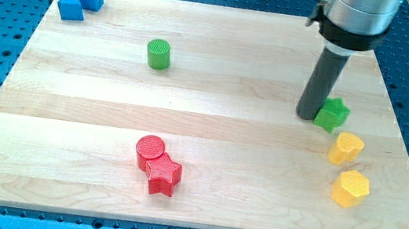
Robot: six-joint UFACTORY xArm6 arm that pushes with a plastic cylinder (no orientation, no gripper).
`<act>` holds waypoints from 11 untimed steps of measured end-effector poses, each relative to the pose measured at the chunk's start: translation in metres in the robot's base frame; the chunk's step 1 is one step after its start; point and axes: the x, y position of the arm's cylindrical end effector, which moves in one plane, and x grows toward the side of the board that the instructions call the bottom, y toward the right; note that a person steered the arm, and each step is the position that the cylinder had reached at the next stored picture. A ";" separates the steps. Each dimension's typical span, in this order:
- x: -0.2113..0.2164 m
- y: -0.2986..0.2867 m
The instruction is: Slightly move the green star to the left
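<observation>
The green star [333, 114] lies near the board's right edge, in the upper half. My tip [307, 115] stands right at the star's left side, touching or nearly touching it. The dark rod rises from there to the arm's grey body at the view's top right and hides a sliver of the star's left edge.
A yellow block [346, 148] lies just below the green star and a yellow hexagon [351, 188] lower still. A green cylinder [158, 54] is upper middle-left. A red cylinder [150, 151] touches a red star [163, 175]. Two blue blocks [81, 2] sit top left.
</observation>
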 end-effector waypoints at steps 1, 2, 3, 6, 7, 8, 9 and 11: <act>0.000 0.009; -0.006 -0.014; -0.049 0.019; -0.002 0.060; -0.008 0.057; -0.046 0.056; -0.032 -0.035; 0.021 -0.216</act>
